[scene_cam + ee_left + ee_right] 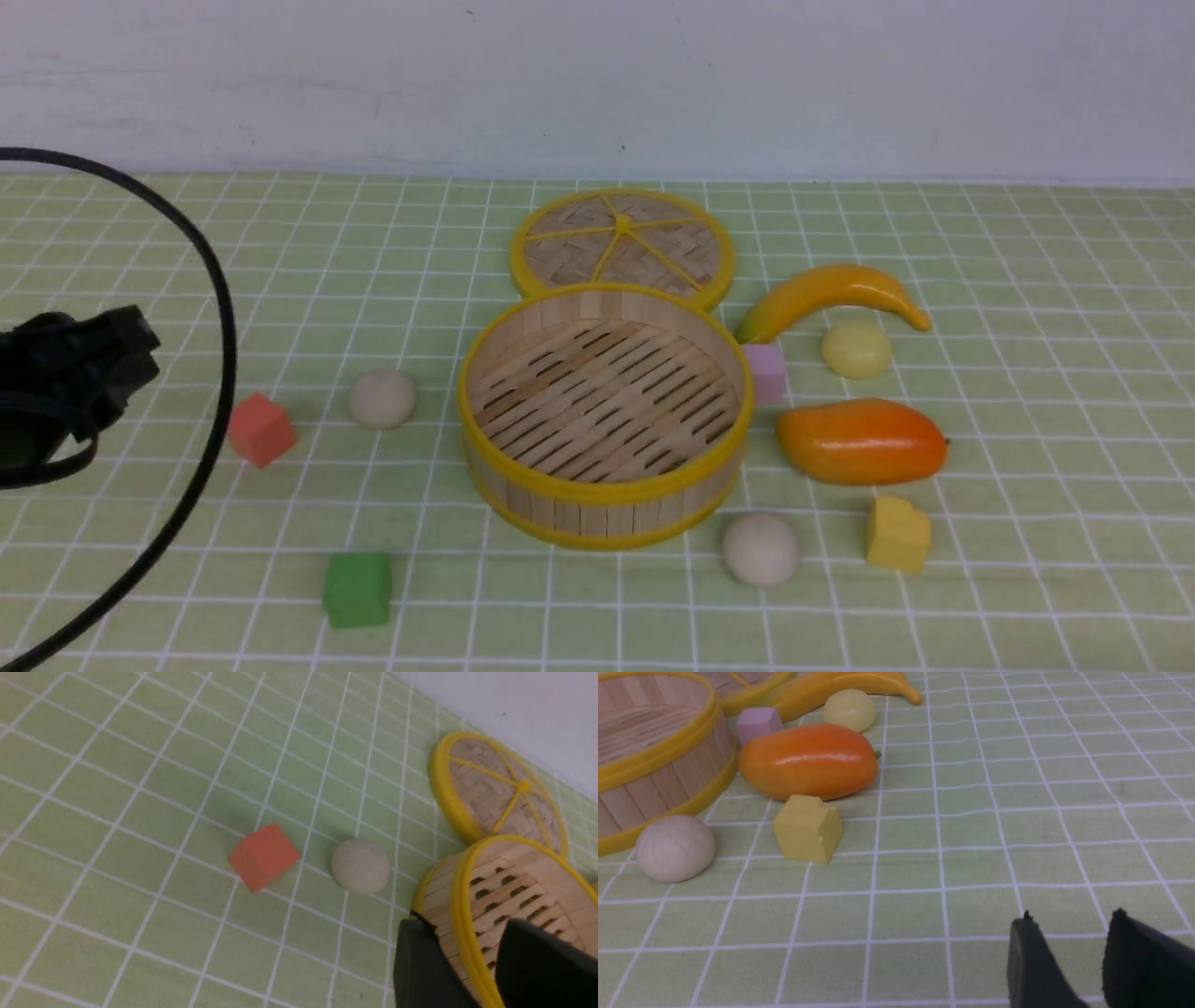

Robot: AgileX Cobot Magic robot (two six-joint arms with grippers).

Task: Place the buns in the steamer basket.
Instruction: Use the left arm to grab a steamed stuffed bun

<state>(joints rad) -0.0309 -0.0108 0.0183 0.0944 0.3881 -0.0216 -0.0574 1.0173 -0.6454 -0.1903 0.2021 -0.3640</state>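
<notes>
- Round off-white bun [382,399] sits left of the round pale-wood steamer basket [606,509].
- Left black gripper [460,961], partly open and holding nothing, looks nearest.

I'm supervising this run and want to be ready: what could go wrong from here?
The round buns, such as the beige one left of the steamer basket, might roll if nudged. Reaching for the yellow bun, an arm could bump the nearby mango or banana.

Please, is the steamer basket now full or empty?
Empty: inside the steamer basket, only bare slatted floor shows in front view.
</notes>
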